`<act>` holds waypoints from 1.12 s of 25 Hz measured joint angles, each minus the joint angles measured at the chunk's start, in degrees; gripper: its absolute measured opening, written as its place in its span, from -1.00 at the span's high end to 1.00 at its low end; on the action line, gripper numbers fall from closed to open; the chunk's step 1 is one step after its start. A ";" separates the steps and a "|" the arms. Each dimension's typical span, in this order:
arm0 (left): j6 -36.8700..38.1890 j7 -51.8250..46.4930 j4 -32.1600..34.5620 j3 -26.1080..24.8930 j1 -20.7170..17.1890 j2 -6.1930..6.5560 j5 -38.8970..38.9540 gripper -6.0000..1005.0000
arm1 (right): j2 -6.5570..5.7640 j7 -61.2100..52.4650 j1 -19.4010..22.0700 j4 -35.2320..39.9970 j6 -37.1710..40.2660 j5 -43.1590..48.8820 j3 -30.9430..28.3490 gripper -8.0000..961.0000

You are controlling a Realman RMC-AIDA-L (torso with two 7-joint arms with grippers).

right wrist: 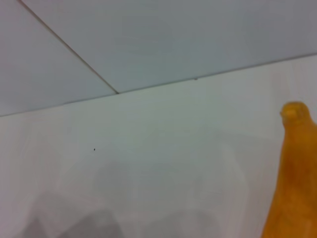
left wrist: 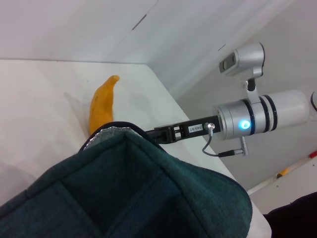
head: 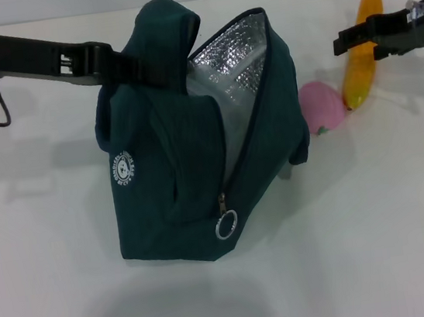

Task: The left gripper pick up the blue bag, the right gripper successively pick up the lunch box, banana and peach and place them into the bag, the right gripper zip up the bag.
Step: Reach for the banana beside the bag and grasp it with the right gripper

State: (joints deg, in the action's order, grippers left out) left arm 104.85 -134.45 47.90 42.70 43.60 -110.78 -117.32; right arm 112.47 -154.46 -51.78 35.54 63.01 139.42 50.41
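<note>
blue bag (head: 188,154) hangs open from the clenched left tool (head: 123,67); banana (head: 359,44) points away under right tool (head: 347,41), grip unclear

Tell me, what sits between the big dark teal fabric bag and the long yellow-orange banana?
In the head view, the small round pink peach lies on the white table between the dark teal fabric bag and the yellow-orange banana, beside the banana's near tip.

Bare test lab, plain white table (head: 380,246), blank white wall (right wrist: 198,34)
</note>
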 joint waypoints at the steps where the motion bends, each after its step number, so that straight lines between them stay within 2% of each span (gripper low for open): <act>1: 0.03 0.09 0.00 0.01 0.00 0.01 -0.04 0.91 | -0.01 -0.14 0.06 -0.01 0.16 0.04 0.01 -0.75; 13: 0.36 0.15 0.00 0.02 -0.30 0.30 -0.08 0.91 | -1.57 -4.31 -0.19 3.09 3.87 1.98 0.72 -0.72; 17: 0.36 0.15 0.00 0.02 -0.27 0.31 -0.09 0.91 | -1.64 -7.83 -0.14 3.56 4.02 5.76 0.48 -0.71; 28: 0.36 0.23 0.00 0.11 0.00 0.28 -0.14 0.91 | -1.63 -8.34 -0.96 2.97 1.54 5.99 -2.88 -0.68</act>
State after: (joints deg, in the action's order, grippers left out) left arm 105.20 -134.22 47.90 42.80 43.60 -110.50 -117.46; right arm 110.84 -162.80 -52.75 38.51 64.55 145.41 47.53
